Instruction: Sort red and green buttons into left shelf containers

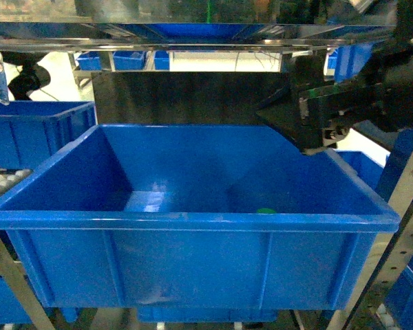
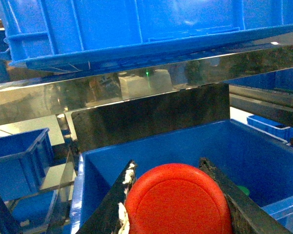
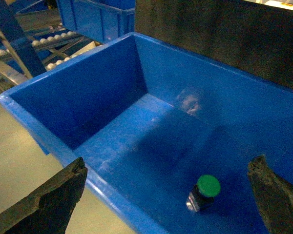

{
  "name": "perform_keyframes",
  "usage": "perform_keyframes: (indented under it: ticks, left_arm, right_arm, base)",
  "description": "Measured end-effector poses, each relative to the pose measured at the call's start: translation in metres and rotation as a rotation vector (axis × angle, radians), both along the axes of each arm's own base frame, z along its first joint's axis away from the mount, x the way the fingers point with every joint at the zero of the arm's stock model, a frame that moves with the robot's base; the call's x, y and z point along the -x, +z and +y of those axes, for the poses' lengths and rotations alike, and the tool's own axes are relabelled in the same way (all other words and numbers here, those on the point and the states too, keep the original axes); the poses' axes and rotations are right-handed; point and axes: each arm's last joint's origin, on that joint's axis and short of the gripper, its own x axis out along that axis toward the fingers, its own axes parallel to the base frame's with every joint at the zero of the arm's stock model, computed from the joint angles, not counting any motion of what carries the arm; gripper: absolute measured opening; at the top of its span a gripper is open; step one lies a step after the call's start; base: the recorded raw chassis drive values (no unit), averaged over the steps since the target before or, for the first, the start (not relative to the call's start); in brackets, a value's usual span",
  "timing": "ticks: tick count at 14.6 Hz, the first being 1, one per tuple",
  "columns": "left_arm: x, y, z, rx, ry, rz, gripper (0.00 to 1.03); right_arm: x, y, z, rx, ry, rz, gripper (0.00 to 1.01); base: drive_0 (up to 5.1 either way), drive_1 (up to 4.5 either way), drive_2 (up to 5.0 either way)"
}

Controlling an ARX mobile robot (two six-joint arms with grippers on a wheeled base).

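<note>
Metal shelving (image 2: 136, 87), large blue bin (image 1: 193, 220) in front. Green button (image 3: 205, 190) lying on bin floor near front right corner. Left gripper (image 2: 178, 204) clamped on red button (image 2: 178, 202); right gripper (image 3: 171, 195) spread wide above bin.

Shelf (image 1: 193, 42): metal rack, shiny horizontal rail across the top, perforated upright at right. Large blue bin (image 1: 193, 221) sits on the lower level, dark panel behind it. Upper level carries another blue bin (image 2: 136, 29), underside overhanging the rail. Smaller blue bin (image 1: 34, 130) on the left level, beside a roller track (image 3: 53, 39). Green button (image 3: 205, 191) lies on the big bin's floor, tipped over.
</note>
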Motion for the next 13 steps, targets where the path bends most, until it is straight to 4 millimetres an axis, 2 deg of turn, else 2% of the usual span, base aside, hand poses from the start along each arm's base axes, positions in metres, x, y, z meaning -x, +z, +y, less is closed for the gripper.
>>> perform_keyframes:
  ticks: [2, 4, 7, 10, 11, 12, 13]
  left_arm:
    - [0.0, 0.0, 0.0, 0.0, 0.0, 0.0, 0.32]
    - [0.0, 0.0, 0.0, 0.0, 0.0, 0.0, 0.32]
    - [0.0, 0.0, 0.0, 0.0, 0.0, 0.0, 0.32]
    - [0.0, 0.0, 0.0, 0.0, 0.0, 0.0, 0.32]
    - [-0.01, -0.006, -0.003, -0.012, -0.035, 0.042, 0.32]
    - [-0.028, -0.02, -0.004, -0.027, -0.066, 0.107, 0.32]
    - [-0.034, -0.024, -0.006, -0.034, -0.084, 0.158, 0.32]
  right_arm:
    - [0.033, 0.013, -0.008, 0.001, 0.002, 0.021, 0.98]
    - [0.061, 0.035, -0.027, -0.023, -0.005, -0.002, 0.98]
    - [0.095, 0.063, -0.049, -0.045, 0.0, -0.018, 0.98]
    - [0.098, 0.068, -0.055, -0.022, -0.005, -0.062, 0.98]
    - [0.098, 0.068, -0.054, -0.018, -0.002, -0.067, 0.98]
    - [0.098, 0.068, -0.054, -0.014, -0.001, -0.069, 0.98]
    - [0.098, 0.068, -0.054, -0.014, 0.0, -0.07, 0.98]
  base:
    - [0.0, 0.0, 0.0]
    - [0.0, 0.0, 0.0]
    - [0.0, 0.0, 0.0]
    - [0.0, 0.0, 0.0]
    - [0.0, 0.0, 0.0]
    - [0.0, 0.0, 0.0]
    - [0.0, 0.0, 0.0]
